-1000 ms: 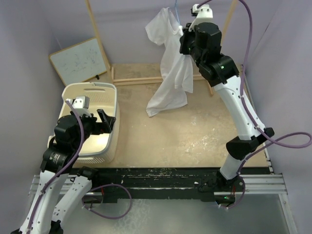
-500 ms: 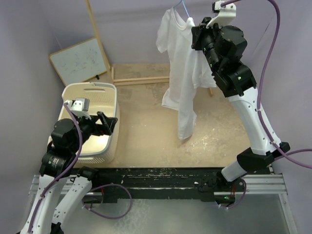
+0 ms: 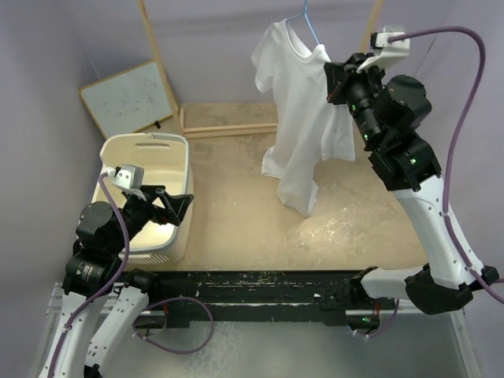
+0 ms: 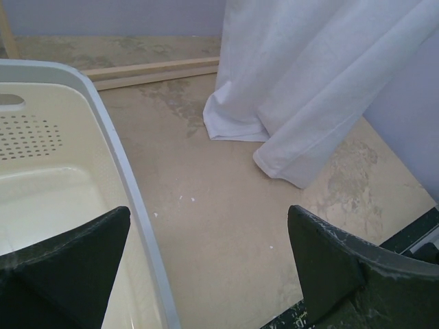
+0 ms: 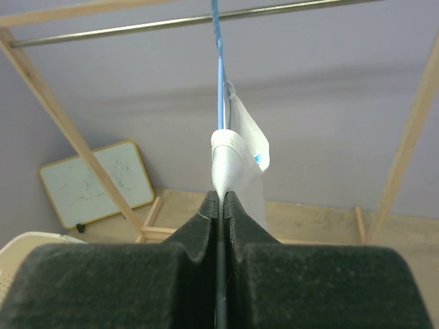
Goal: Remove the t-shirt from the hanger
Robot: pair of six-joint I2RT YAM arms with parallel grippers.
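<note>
The t-shirt [image 3: 303, 118] hangs near the middle of the far side of the scene from the hanger [image 5: 219, 82]. The hanger's hook sits over the rail [image 5: 171, 22] of a wooden rack, so the cloth falls loose down to about the tabletop; whether the hem touches it I cannot tell. The right gripper [image 5: 221, 199] is raised to the shirt's right shoulder, its fingers pressed together on a fold of white cloth just below the blue wire. A pinch there probably serves to drag that shoulder off the wire's end. The left gripper [image 4: 206, 267] hovers low at the near left, beside the right rim of the basket [image 3: 175, 240]. Its fingers are spread and hold nothing, likely waiting for the freed cloth.
</note>
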